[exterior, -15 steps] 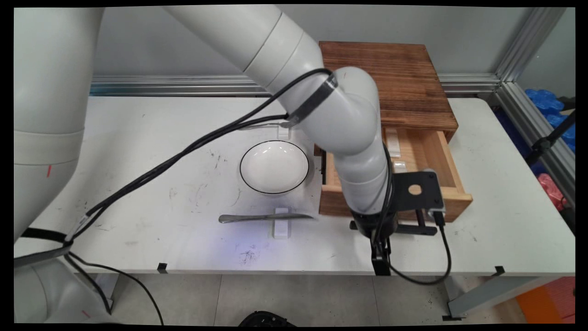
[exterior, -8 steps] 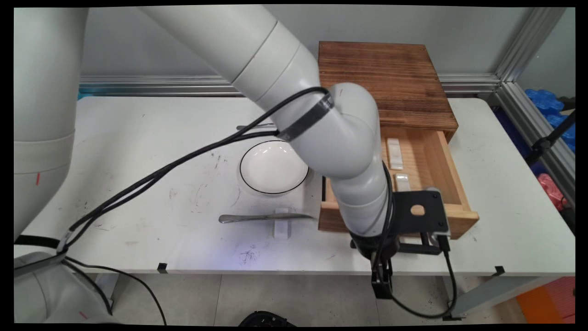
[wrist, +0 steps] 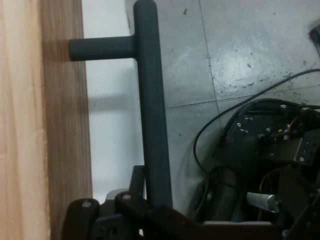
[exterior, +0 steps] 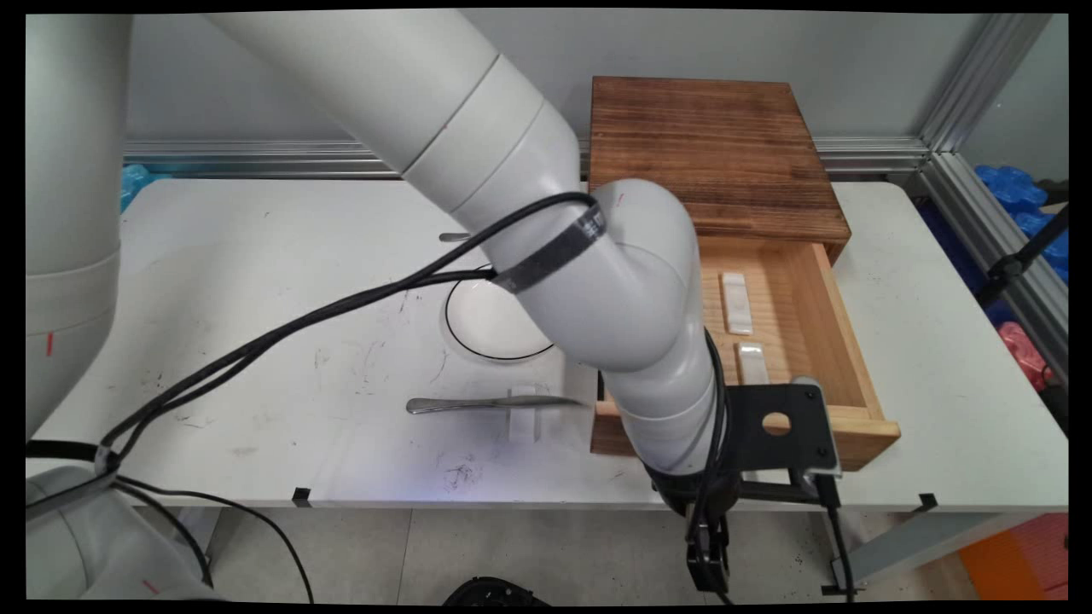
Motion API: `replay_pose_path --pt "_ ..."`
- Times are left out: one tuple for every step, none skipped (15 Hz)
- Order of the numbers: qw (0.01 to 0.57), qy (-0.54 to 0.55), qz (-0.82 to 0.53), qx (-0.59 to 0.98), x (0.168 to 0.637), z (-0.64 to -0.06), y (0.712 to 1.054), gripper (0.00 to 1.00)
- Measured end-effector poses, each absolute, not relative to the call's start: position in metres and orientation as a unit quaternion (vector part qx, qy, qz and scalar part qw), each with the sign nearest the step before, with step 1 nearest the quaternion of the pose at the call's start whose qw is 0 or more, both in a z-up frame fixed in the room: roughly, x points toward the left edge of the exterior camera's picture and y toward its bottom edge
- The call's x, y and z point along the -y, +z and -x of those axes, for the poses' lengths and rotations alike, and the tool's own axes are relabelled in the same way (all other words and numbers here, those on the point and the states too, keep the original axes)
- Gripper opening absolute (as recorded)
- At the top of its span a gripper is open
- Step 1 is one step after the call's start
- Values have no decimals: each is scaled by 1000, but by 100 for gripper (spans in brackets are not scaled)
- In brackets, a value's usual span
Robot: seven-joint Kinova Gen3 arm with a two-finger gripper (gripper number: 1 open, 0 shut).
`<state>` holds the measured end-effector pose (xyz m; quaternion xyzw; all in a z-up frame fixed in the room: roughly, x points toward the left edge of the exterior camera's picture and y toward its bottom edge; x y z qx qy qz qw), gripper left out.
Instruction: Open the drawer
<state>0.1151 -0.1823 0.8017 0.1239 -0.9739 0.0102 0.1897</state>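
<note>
The black two-finger gripper [wrist: 145, 200] sits at the front of the light wooden drawer [exterior: 802, 315], which stands pulled well out of the dark-stained wooden cabinet [exterior: 717, 153] and reaches almost to the near edge of the white table [exterior: 256, 256]. In the hand view the dark grey bar handle [wrist: 150, 100] of the drawer runs straight up from the gripper's linkage, with one stub joining it to the drawer's wooden front on the hand's left; the bar enters the linkage at the bottom edge, so the gripper appears clenched round the handle, though the fingertips themselves lie out of sight below the frame. Beyond the bar, on the hand's right, lie grey floor tiles and a tangle of black equipment with cables. In the main view the arm's wrist and its black camera bracket [exterior: 781, 435] cover the drawer's front. Inside the drawer, behind the hand, lie two small white rectangular blocks [exterior: 736, 303], one nearer the hand than the other, apart from each other. To the hand's left on the table rest a metal table knife [exterior: 478, 403] across a small white rest, and behind it a white round plate with a thin black rim [exterior: 486, 324], partly hidden by the arm.
</note>
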Motion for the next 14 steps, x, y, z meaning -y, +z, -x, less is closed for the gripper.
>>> replay_pose_path --pt "191 10 -124 974 180 -115 802 100" --pt "191 9 -123 974 177 -115 803 100" --pt "192 9 -123 974 176 -114 803 100" --pt "193 8 -122 974 174 -114 803 100" --pt "194 8 -122 973 172 -114 804 100" --pt "195 8 -121 973 170 -114 805 100" --pt "195 8 -121 973 169 -113 805 100" --pt "196 7 -121 973 168 -113 805 100" --pt "196 6 -120 973 167 -113 806 100" --pt "196 5 -120 973 165 -114 806 100" --pt "196 4 -120 973 164 -114 806 100" --pt "196 4 -120 973 162 -114 806 100" --pt "197 3 -119 973 161 -115 807 100" --pt "197 3 -119 973 160 -115 807 100"
